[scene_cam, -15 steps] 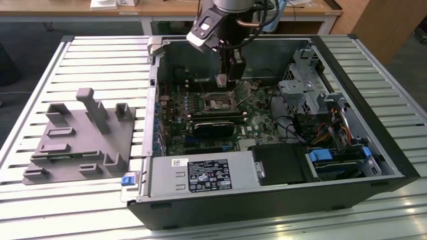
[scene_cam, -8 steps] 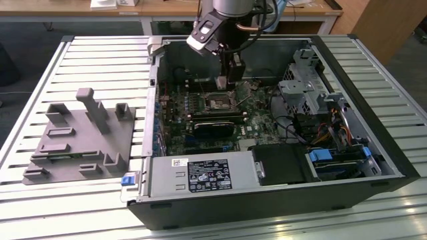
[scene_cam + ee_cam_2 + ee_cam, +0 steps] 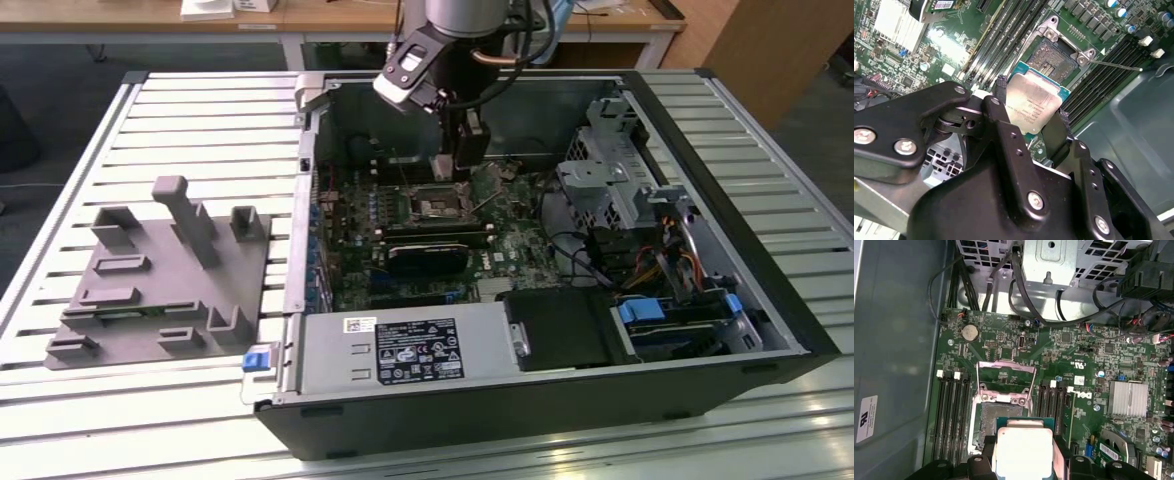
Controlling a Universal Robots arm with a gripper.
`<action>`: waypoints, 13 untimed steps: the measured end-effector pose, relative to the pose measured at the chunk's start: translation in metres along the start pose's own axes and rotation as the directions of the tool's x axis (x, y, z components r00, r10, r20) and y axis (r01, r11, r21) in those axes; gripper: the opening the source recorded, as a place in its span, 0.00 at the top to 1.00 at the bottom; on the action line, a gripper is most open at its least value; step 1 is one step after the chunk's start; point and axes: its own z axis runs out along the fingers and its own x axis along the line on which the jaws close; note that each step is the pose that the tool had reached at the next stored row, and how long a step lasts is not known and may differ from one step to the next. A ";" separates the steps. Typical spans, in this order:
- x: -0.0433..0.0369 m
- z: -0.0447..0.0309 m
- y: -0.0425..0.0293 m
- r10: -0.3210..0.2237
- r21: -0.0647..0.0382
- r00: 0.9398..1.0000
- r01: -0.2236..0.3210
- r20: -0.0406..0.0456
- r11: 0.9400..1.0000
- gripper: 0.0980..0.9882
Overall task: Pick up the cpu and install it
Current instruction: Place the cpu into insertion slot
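Black two-finger gripper (image 3: 1032,105) of mine pinches cpu (image 3: 1038,97), thin square chip with silvery metal top, by two opposite edges. I hold cpu (image 3: 1021,452) flat, just above dark square socket (image 3: 1056,56) with raised metal frame; socket bare. Socket sits on green motherboard (image 3: 1079,355) inside open black computer case (image 3: 534,405). Grey plastic fixture (image 3: 160,275) with upright posts stands on slatted metal table (image 3: 200,120), exterior view's left, well apart from me.

The hand (image 3: 1032,101) hangs downward (fingers (image 3: 1000,91) pinching the cpu (image 3: 1037,99)).
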 end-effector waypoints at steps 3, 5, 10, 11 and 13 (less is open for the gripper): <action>0.0000 0.0013 0.0000 0.000 0.000 1.000 0.000 0.000 1.000 0.51; 0.0000 0.0018 -0.0001 0.000 0.000 1.000 0.000 0.000 1.000 0.51; 0.0001 0.0030 -0.0001 0.000 0.000 1.000 0.000 0.000 1.000 0.51; 0.0001 0.0032 -0.0001 0.000 0.000 1.000 0.000 0.000 1.000 0.51; 0.0001 0.0037 -0.0001 0.000 0.000 1.000 0.000 0.000 1.000 0.51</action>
